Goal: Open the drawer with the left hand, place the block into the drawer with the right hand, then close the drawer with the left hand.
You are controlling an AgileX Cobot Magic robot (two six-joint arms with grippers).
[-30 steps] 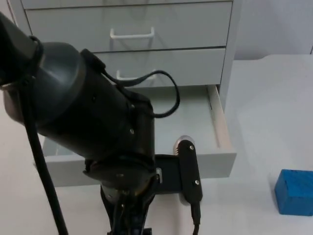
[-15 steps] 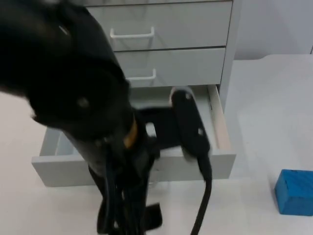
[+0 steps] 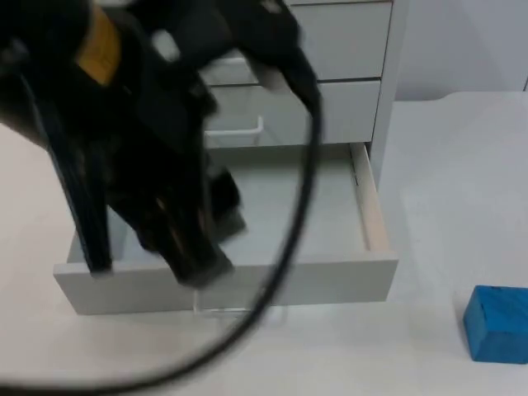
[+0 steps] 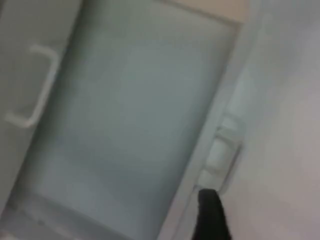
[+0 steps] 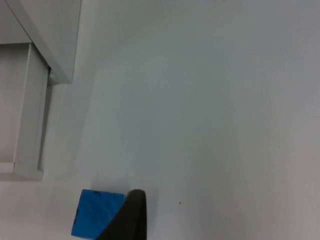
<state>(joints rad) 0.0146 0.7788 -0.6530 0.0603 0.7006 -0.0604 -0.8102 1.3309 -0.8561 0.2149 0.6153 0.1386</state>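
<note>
The grey cabinet's bottom drawer point(image 3: 330, 280) stands pulled out, and what shows of its inside point(image 4: 125, 100) is bare. Its pale handle point(image 3: 224, 302) point(image 4: 222, 150) juts from the front panel. My left gripper point(image 3: 194, 260), motion-blurred, hangs over the drawer's front left part, off the handle, with the arm hiding much of the cabinet. A blue block point(image 3: 497, 323) lies on the white table to the right of the drawer. In the right wrist view my right gripper point(image 5: 131, 215) hovers high above the table, apart from the block.
The cabinet point(image 3: 330, 49) holds at least three shut drawers above the open one, the lowest two each with a white handle point(image 4: 35, 85). Bare table stretches between the drawer's right side point(image 5: 30, 110) and the block. The cabinet's right corner point(image 5: 55, 50) stands on the table.
The left arm has swung up and back from the drawer front toward the upper left, off the handle. Drawer and block have not moved.
</note>
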